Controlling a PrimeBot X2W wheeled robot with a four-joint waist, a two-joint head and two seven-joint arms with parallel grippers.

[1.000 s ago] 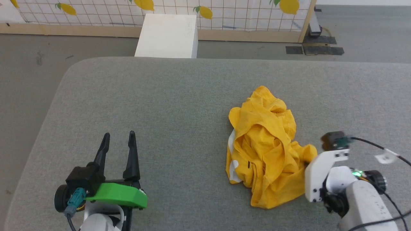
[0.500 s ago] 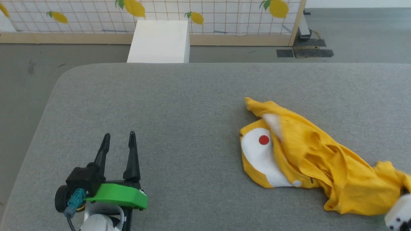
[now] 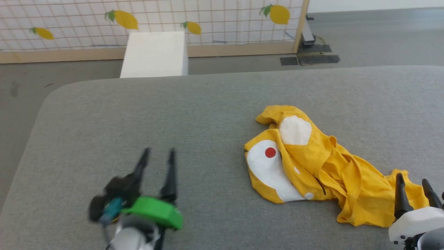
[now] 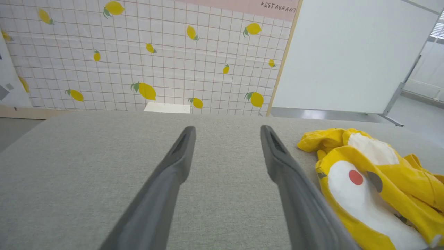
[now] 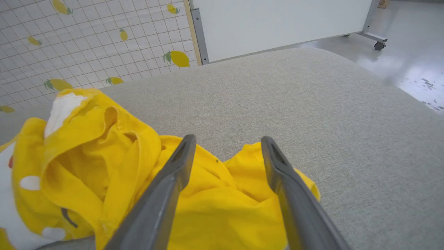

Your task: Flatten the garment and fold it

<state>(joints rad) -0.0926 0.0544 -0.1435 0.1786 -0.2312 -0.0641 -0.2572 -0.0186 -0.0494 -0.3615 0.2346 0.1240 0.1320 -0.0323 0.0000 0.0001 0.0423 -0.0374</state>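
Observation:
The garment (image 3: pixel 322 170), a bright yellow T-shirt with white patches and a red spot, lies crumpled on the grey table (image 3: pixel 194 114), stretched from the middle toward the lower right. My right gripper (image 3: pixel 412 182) stands open over its lower-right end; in the right wrist view the yellow cloth (image 5: pixel 215 194) lies under and between the spread fingers, not pinched. My left gripper (image 3: pixel 158 154) is open at the lower left, well apart from the shirt. The left wrist view has the shirt (image 4: pixel 374 180) off to the right of the left gripper (image 4: pixel 227 133).
A white box (image 3: pixel 154 53) stands on the floor beyond the table's far edge, before a lemon-print screen (image 3: pixel 145 21). The table's rounded left corner (image 3: pixel 52 100) falls away to the floor. A white panel (image 5: pixel 277 24) on wheels stands behind.
My right gripper dragged the shirt rightward, spreading it to show the white patches and red spot, then opened and let go. The left gripper has shifted right. The camera has moved.

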